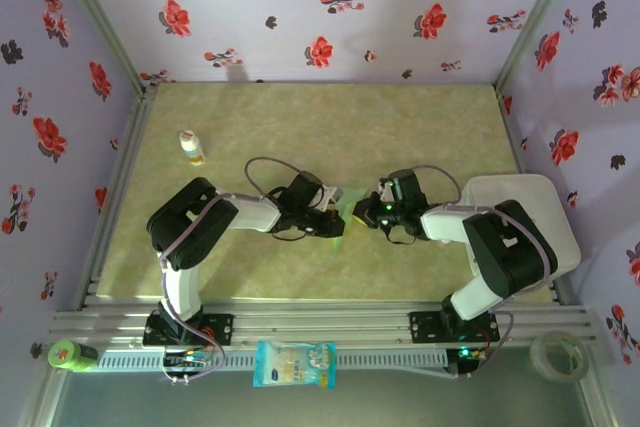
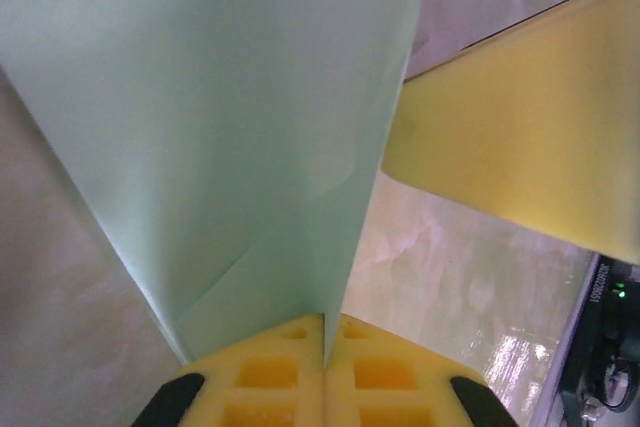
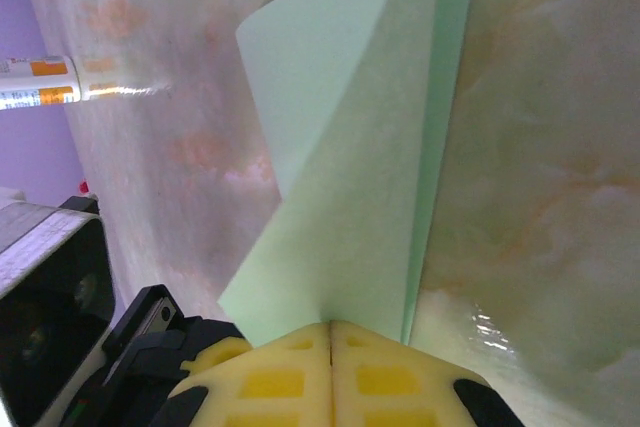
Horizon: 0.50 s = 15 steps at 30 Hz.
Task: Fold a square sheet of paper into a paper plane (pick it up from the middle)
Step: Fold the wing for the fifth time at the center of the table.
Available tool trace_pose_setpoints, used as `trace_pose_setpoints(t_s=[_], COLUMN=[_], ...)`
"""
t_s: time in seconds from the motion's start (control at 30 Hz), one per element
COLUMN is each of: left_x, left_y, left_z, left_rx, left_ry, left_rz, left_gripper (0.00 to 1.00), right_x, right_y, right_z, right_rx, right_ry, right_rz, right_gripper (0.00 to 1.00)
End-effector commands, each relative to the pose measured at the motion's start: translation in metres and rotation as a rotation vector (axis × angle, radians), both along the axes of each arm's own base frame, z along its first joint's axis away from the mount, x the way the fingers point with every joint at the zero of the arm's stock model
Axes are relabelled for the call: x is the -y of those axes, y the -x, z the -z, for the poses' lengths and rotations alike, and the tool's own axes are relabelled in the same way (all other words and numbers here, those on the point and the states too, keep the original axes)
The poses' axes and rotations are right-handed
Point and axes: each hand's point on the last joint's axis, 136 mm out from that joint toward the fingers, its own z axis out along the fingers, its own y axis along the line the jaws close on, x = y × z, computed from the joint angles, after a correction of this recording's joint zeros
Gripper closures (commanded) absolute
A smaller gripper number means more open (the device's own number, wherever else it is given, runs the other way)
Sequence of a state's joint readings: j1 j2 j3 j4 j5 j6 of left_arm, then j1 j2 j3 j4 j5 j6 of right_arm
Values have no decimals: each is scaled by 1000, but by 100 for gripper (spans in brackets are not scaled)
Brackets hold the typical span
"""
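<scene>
left gripper and right gripper both pinch the folded sheet of paper spanning between them.

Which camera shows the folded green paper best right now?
Right wrist: the paper shows its folded layers and edges. Left wrist sees it close, cropped by the frame. Top external catches a small sliver between the left gripper and right gripper.

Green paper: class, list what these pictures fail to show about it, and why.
Top external: paper tiny, mostly covered by the left claw and right claw; folds unreadable.
Left wrist: top and left cut off by the frame.
Right wrist: top corner cut off; pinched edge hidden between yellow fingers.
</scene>
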State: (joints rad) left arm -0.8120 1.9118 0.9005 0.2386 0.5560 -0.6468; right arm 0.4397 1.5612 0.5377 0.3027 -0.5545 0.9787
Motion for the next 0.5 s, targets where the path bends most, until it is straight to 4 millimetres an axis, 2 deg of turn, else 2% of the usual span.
trace_pose_setpoints(t_s=[0.0,0.2,0.47], left_x=[-22,-23,-26], left_y=[7,6,6], left_z=[21,13,16], left_rx=[-69,-61,-87], left_ry=[-63,-25,6], left_rz=[-51,-53,-70], left_gripper=[100,100,100], right_x=[-5,-5,-15], right_y=[-7,-10,-8], right_z=[-5,-14,-24], right_rx=[26,55,80], right_ry=[-6,0,-53], right_rz=[-18,-23,-79], right_gripper=[93,93,93])
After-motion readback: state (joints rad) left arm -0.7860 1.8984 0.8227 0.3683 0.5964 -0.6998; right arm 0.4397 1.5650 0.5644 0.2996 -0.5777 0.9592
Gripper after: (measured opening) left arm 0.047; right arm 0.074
